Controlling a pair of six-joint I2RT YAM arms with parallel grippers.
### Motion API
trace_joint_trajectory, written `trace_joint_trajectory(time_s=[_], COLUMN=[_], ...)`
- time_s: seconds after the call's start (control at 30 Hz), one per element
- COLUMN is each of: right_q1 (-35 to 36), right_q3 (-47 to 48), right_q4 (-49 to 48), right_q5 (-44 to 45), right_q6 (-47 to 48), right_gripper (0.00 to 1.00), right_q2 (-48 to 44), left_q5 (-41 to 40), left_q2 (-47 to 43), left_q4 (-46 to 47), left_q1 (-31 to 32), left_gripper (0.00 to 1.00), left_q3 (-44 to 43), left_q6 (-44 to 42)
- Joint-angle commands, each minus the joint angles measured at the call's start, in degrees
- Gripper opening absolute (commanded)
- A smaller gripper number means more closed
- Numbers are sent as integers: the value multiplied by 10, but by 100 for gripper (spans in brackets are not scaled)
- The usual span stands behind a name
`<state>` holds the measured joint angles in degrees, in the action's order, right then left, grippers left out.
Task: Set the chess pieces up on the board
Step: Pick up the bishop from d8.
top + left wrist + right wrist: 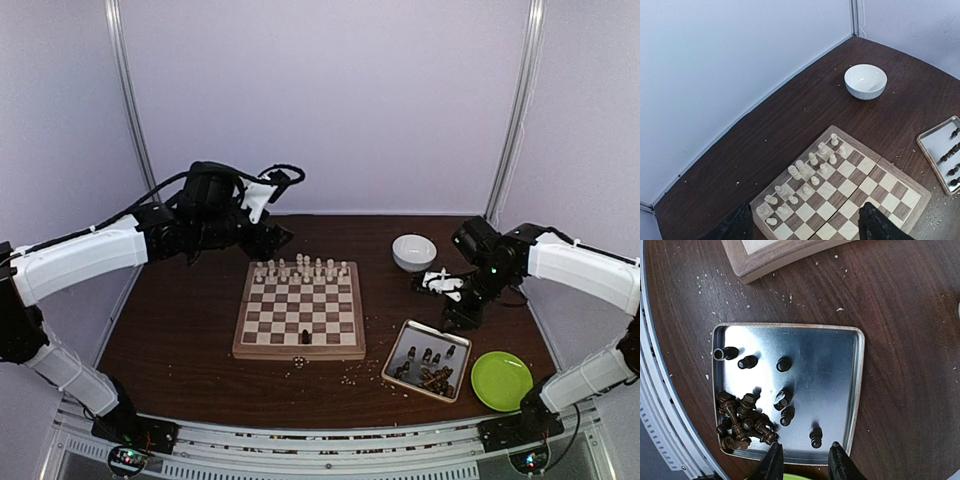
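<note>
The right hand (805, 465) hangs over the far right corner of the metal tray (840, 340). Its two fingers (772, 462) stand a narrow gap apart, and nothing shows between them. Just ahead of the fingertips one dark piece (815, 436) stands alone on the bare metal. Five more loose dark pieces (784, 364) are scattered across the middle of the tray. A heap of dark pieces (742, 422) lies tangled in one corner. A green plate (500, 380) sits on the table (180, 330) just beside the tray, on the right. A white bowl (413, 252) stands further back, near the right arm.

The left hand (805, 227) is held above the far left corner of the board (298, 352). Its fingers are spread wide and hold nothing. In its wrist view the two fingertips frame the end of the board where the cream pieces (300, 268) stand. These are lined up in two rows along the far edge, upright on their squares. A single dark piece (305, 335) stands on the near side of the board, close to the middle of the back row. The other squares there are bare. The board lies flat at the centre of the table, its small clasp facing the arms. Pale crumbs (350, 378) are strewn on the dark wood between board and tray.
</note>
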<state>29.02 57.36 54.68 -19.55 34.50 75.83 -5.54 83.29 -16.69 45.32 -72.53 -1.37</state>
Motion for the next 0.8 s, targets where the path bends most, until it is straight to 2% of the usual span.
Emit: trace_joint_trajectory(time_s=[0.0, 0.17, 0.27, 0.3, 0.37, 0.43, 0.6, 0.77], right_q1=[14, 49, 67, 68, 68, 67, 25, -13], right_q3=[-18, -41, -38, -37, -42, -68, -114, -121], right_q4=[0, -18, -25, -23, -27, -47, -117, -138], right_q5=[15, 16, 21, 20, 23, 34, -15, -21], right_q6=[7, 23, 16, 15, 14, 13, -8, -11], right_gripper=[28, 26, 26, 26, 25, 24, 24, 26], right_q2=[29, 26, 32, 32, 20, -5, -67, -97], left_q5=[-14, -1, 16, 7, 31, 72, 164, 176], left_q2=[-35, -29, 7, 29, 90, 126, 113, 141], left_q4=[56, 48, 22, -15, -129, -184, -131, -146], left_q1=[4, 4, 8, 10, 10, 11, 29, 61], left_gripper=[74, 74, 70, 68, 57, 50, 52, 53], left_q3=[-3, -6, -15, -33, -97, -124, -27, -9], left_q6=[18, 24, 21, 31, 51, 72, 94, 90])
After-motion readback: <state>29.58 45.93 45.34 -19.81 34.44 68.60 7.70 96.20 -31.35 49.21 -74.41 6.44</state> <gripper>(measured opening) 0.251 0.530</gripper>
